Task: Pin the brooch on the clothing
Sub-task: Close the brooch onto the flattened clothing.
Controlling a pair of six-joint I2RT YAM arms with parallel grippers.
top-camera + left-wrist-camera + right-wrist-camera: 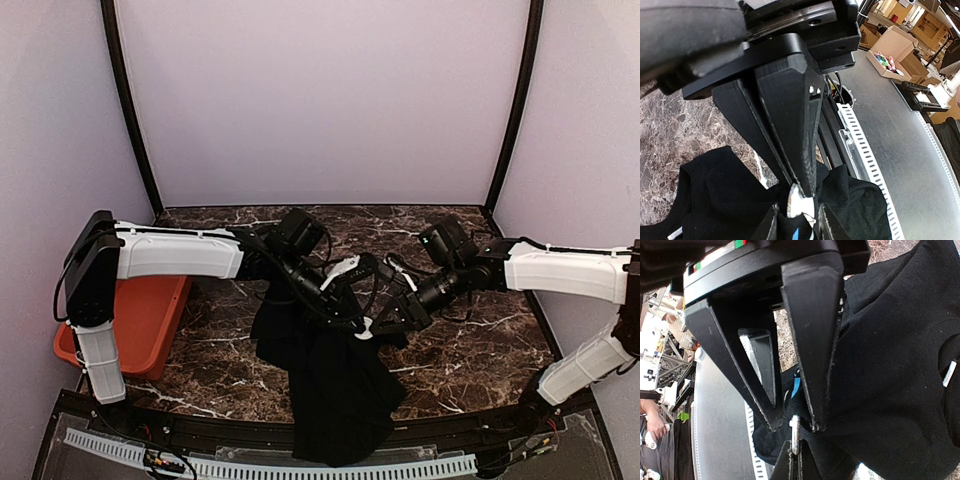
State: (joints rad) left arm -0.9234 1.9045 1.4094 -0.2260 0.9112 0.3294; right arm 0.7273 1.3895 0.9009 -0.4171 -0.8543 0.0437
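Shows the black T-shirt (335, 400) bunched at the middle of the bench (470, 350), one end draped over the near edge. Finds the left gripper (801, 187) at a narrow slit, open around a small silvery brooch (800, 204) at its tips. Has the right gripper (793, 426) closed on the brooch, tips meeting the left's.

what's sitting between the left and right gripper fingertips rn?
A small silvery metal brooch, held at the right gripper's tips, plus a bunched fold of the black fabric T-shirt. No bare gap. Clearest in both wrist views.
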